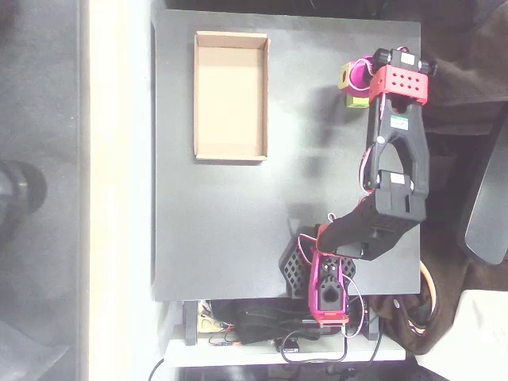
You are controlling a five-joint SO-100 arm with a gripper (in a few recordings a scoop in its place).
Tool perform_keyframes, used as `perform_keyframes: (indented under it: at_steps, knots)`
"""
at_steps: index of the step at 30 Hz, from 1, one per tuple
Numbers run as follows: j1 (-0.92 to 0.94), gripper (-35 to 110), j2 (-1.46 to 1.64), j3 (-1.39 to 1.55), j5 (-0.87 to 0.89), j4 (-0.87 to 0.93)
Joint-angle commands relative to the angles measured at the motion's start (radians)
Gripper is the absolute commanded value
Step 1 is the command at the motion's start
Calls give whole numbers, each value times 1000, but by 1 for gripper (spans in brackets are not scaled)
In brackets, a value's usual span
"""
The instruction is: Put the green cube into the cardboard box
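The cardboard box (pixel 231 95) is a shallow tan tray lying at the far left of the black table, and nothing is inside it. My magenta gripper (pixel 356 80) hangs over the table's far right part, well to the right of the box, with a yellow patch on its left side. A small lime piece, the green cube (pixel 355 100), peeks out at the gripper's lower edge and is mostly covered by it. From above I cannot make out how the jaws stand or whether they hold the cube.
The arm's black links (pixel 394 182) run down the right side to the base (pixel 321 278) at the near edge. Bare black tabletop (pixel 222 222) lies between box and arm. Cables (pixel 262 329) are bundled below the table edge.
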Motion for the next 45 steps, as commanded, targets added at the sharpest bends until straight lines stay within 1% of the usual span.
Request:
perform_keyframes:
  at_steps: [1, 21, 24, 30, 34, 37, 45]
  knots:
    - [-15, 44, 23, 46, 2, 8]
    - [-25, 43, 23, 58, 0, 5]
    - [-25, 39, 25, 58, 2, 6]
    - [-12, 20, 28, 44, 9, 6]
    - [-11, 11, 28, 41, 3, 6]
    - [-9, 9, 34, 41, 3, 6]
    - [-12, 8, 126, 43, 2, 6]
